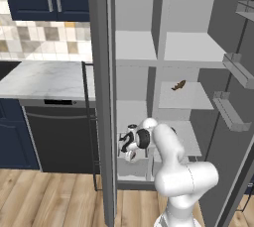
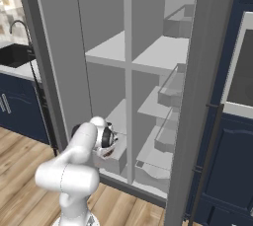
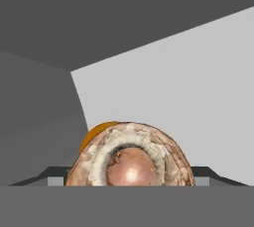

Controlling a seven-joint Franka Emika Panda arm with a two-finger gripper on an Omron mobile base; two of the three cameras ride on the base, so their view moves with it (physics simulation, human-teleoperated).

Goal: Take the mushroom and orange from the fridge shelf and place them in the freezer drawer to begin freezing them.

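The mushroom (image 3: 130,156) sits hard against the hand camera at 6 o'clock, evidently clamped in the gripper (image 1: 130,144). Behind it at 7 o'clock peeks the orange (image 3: 97,133), seemingly lying in the freezer drawer (image 2: 114,157) below the hand. Farther back, in the left base view, a dark pointed piece (image 1: 178,85) lies on the fridge shelf (image 1: 188,99). Judged so, the orange is stowed; only releasing the mushroom remains.
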